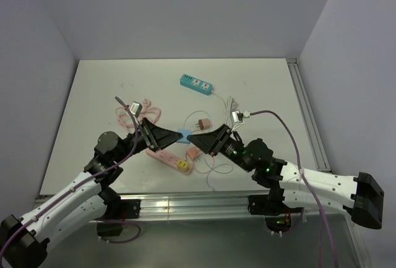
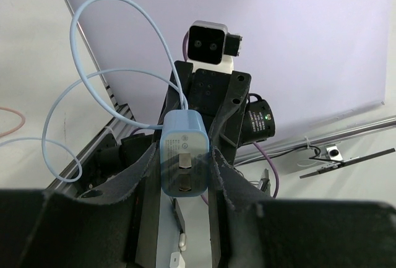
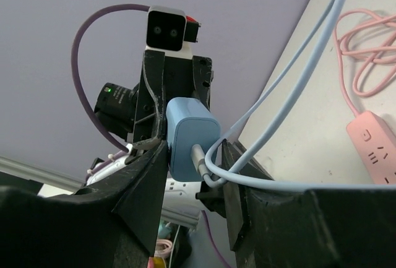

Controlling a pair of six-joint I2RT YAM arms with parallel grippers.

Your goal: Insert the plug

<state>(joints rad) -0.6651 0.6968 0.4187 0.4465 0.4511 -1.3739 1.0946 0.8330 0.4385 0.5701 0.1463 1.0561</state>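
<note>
A light blue plug (image 1: 185,135) is held above the table's middle, between both grippers. In the left wrist view the plug (image 2: 183,156) sits tight between my left gripper's (image 2: 184,163) fingers, with its two metal prongs facing that camera. In the right wrist view the plug's back (image 3: 190,135) and its blue cable (image 3: 291,88) face the camera. My right gripper (image 3: 193,153) is part open round the plug, with the cable running by the right finger. A pink power strip (image 1: 168,158) lies on the table just below the grippers and also shows in the right wrist view (image 3: 374,141).
A teal power strip (image 1: 197,84) lies at the back centre with a white cord. A pink adapter (image 1: 199,124) and a second pink adapter lie near the grippers. A coiled pink cable (image 1: 139,112) lies left. Thin wires loop near the front edge.
</note>
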